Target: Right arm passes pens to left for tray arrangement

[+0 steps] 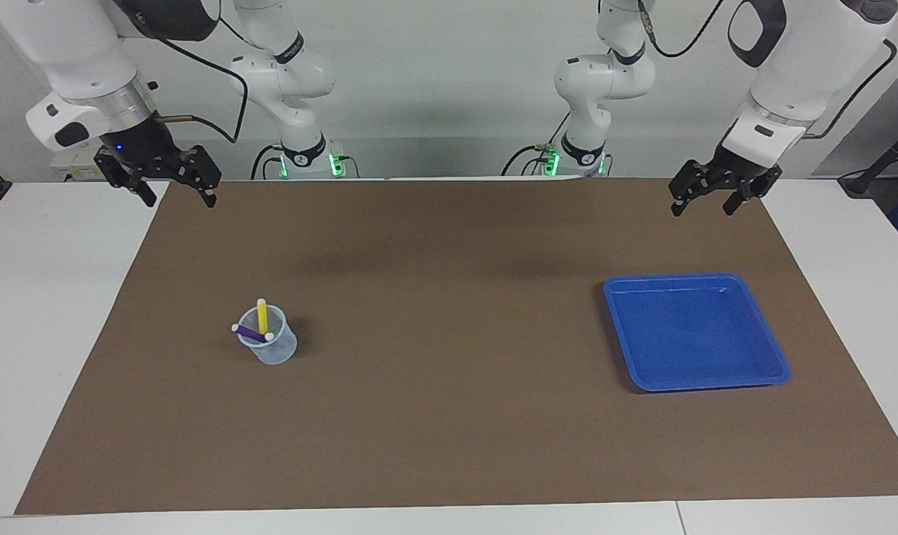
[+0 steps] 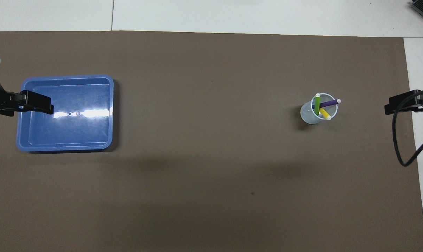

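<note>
Three pens stand in a small clear cup [image 1: 274,349] [image 2: 308,114] on the mat toward the right arm's end: yellow pen [image 1: 261,315] [image 2: 324,113], purple pen [image 1: 251,334] [image 2: 328,103], green pen [image 2: 317,104]. The green pen is mostly hidden in the facing view. The blue tray [image 1: 671,279] [image 2: 66,76] lies empty toward the left arm's end. My right gripper [image 1: 177,195] [image 2: 403,103] is open and empty, raised over the mat's edge at its own end. My left gripper [image 1: 703,206] [image 2: 34,104] is open and empty, raised over the tray's outer edge.
A brown mat [image 1: 449,386] [image 2: 211,182] covers most of the white table [image 1: 47,312]. A black cable [image 2: 403,154] hangs from the right arm near the mat's edge. Both arms' bases stand at the robots' end of the table.
</note>
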### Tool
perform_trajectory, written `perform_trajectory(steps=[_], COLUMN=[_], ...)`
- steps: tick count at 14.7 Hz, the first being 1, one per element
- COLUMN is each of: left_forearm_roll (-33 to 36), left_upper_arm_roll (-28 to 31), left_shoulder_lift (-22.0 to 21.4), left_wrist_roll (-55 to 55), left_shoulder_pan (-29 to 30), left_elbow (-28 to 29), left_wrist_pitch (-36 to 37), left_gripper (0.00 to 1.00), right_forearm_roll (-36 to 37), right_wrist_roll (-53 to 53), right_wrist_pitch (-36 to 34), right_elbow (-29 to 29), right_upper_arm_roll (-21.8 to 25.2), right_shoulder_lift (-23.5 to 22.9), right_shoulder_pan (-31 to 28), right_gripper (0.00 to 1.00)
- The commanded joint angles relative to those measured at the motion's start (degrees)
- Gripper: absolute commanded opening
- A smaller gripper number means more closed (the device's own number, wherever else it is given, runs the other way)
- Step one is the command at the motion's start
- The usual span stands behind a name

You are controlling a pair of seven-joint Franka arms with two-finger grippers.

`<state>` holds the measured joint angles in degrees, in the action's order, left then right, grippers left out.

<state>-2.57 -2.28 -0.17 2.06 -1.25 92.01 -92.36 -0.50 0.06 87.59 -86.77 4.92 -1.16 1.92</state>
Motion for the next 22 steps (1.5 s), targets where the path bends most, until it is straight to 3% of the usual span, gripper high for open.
perform_trajectory(steps=[1, 12, 17, 22], left_forearm_roll=[-0.68, -0.68, -0.77, -2.35], left_upper_arm_roll=[0.43, 0.34, -0.18, -0.36], left_shoulder_lift=[-1.32, -1.32, -1.41, -1.41], left_wrist_roll=[-0.56, 0.23, 0.93, 4.69], left_shoulder_pan=[-0.42, -0.42, -0.50, -0.50], left_elbow=[1.24, 1.32, 1.50, 1.50], left_wrist_pitch=[-0.89, -0.80, -0.62, -0.62], left_gripper=[1.00, 1.00, 1.00, 1.00], right_forearm_roll=[-0.56, -0.56, -0.65, -1.00], right_wrist_roll=[0.73, 0.73, 0.12, -1.63], right_wrist_pitch=[0.39, 0.39, 1.35, 13.74], right_elbow=[-0.68, -1.12, -6.64, -14.30], right_upper_arm_roll=[-0.26, -0.26, -0.26, -0.27], right_shoulder_lift=[0.46, 0.72, 3.35, 4.24], right_shoulder_pan=[-0.25, 0.11, -0.60, -0.25], right_gripper=[1.00, 1.00, 1.00, 1.00])
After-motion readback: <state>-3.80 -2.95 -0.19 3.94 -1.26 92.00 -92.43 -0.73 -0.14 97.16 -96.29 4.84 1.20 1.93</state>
